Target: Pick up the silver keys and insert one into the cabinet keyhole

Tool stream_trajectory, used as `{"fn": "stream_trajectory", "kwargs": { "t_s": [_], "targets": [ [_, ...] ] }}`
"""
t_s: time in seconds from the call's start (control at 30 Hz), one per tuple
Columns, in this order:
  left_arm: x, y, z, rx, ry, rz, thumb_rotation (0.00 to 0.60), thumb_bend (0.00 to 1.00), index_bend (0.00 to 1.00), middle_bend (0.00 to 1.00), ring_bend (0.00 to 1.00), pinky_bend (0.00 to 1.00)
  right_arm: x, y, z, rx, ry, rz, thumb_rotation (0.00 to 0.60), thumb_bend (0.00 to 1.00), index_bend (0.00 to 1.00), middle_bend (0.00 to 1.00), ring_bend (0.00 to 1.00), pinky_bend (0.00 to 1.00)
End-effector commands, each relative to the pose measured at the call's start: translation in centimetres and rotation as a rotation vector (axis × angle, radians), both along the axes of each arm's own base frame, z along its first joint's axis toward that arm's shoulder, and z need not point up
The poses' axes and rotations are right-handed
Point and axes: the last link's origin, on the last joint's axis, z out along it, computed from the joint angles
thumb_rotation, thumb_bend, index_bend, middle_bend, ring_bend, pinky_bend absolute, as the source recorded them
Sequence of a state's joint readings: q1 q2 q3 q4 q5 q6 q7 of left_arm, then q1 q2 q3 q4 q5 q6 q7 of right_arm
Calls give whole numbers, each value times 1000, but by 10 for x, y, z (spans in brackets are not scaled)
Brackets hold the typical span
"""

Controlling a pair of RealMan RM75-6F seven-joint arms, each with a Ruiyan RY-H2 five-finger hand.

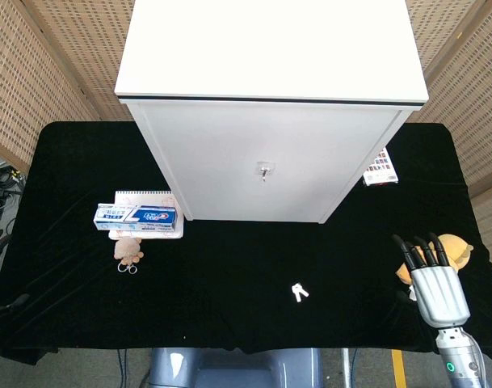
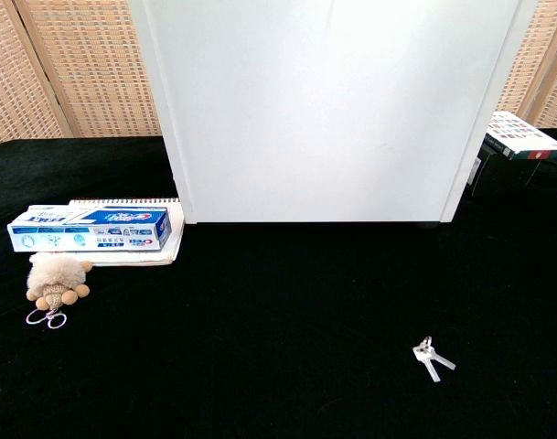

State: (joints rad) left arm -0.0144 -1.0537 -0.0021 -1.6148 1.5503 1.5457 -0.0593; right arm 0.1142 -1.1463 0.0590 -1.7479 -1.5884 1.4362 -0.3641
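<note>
The silver keys [image 1: 299, 292] lie flat on the black tablecloth in front of the white cabinet [image 1: 266, 153]; the chest view shows the keys [image 2: 432, 356] at lower right. A small hook on a clear pad sits in the middle of the cabinet door. My right hand [image 1: 431, 276] hovers at the table's right front, fingers stretched out and apart, holding nothing, well to the right of the keys. My left hand shows at the left edge of the head view.
A toothpaste box [image 1: 138, 216] lies on a notebook at the left, with a small plush keychain [image 1: 129, 252] in front. An orange plush toy [image 1: 449, 252] sits just behind my right hand. A boxed item [image 1: 380, 169] leans by the cabinet's right side.
</note>
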Motion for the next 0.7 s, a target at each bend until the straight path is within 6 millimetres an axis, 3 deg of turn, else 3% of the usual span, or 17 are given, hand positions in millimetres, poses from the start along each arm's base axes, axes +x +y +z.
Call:
{"fn": "stream_trajectory", "kwargs": {
  "t_s": [0.03,0.1,0.17,0.23,0.43,0.7],
  "targets": [
    [-1,3,-2,2,11,10,600,0,0,0,0,0,18,-22,-18,110,90,69,600,0,111,749,670,680],
    [0,6,-5,-3,14,16,600,0,0,0,0,0,31,-35,-32,183,100,112,600,16,162,821,765,897],
    [-1,8,-6,-7,22,23,600,0,0,0,0,0,41,-47,-45,243,116,159,600,65,210,879,846,988],
    [-3,10,-8,-11,27,33,600,0,0,0,0,0,49,-54,-61,302,115,193,600,130,260,923,910,1000],
    [-6,13,-10,-17,32,54,600,0,0,0,0,0,62,-65,-91,413,106,254,600,255,341,963,959,1000],
    [-7,14,-13,-25,40,61,600,0,0,0,0,0,73,-79,-129,509,78,273,600,320,412,973,967,1000]
  ]
}}
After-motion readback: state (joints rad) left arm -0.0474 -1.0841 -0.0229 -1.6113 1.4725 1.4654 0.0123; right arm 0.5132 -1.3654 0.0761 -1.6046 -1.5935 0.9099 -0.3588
